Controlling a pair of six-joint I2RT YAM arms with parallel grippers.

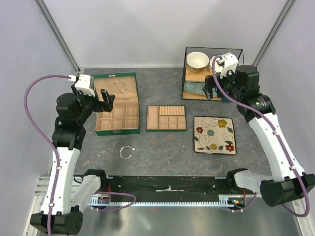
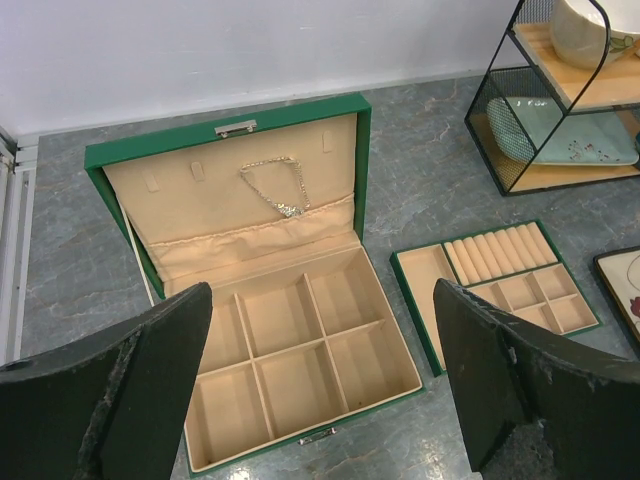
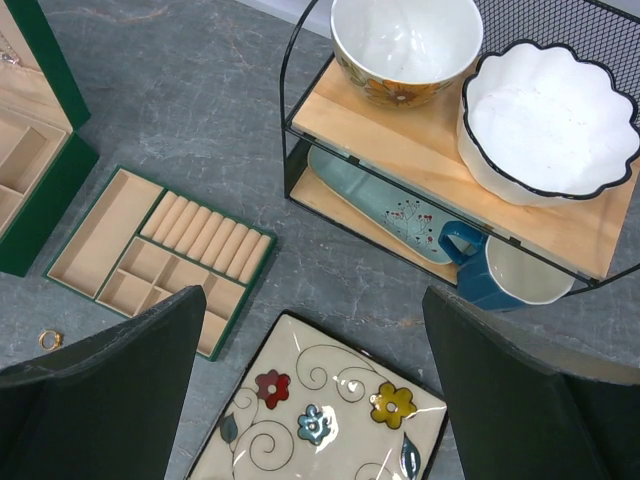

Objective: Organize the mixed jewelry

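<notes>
A thin silver bangle (image 1: 127, 152) lies on the table in front of the open green jewelry box (image 1: 137, 117). Small gold pieces (image 1: 153, 141) lie near the tan compartment tray (image 1: 166, 118); one gold ring (image 3: 48, 340) shows in the right wrist view. A fine chain necklace (image 2: 275, 185) lies in the box lid, also in the top view (image 1: 121, 89). My left gripper (image 1: 104, 100) hangs open and empty above the box (image 2: 350, 390). My right gripper (image 1: 215, 88) is open and empty, high over the front of theshelf.
A black wire shelf (image 1: 212, 73) at the back right holds a yellow-patterned bowl (image 3: 405, 45), a white scalloped bowl (image 3: 545, 120), a light-blue dish (image 3: 385, 205) and a blue mug (image 3: 510, 275). The square flowered plate (image 1: 213, 134) lies right of the tray (image 3: 160, 260).
</notes>
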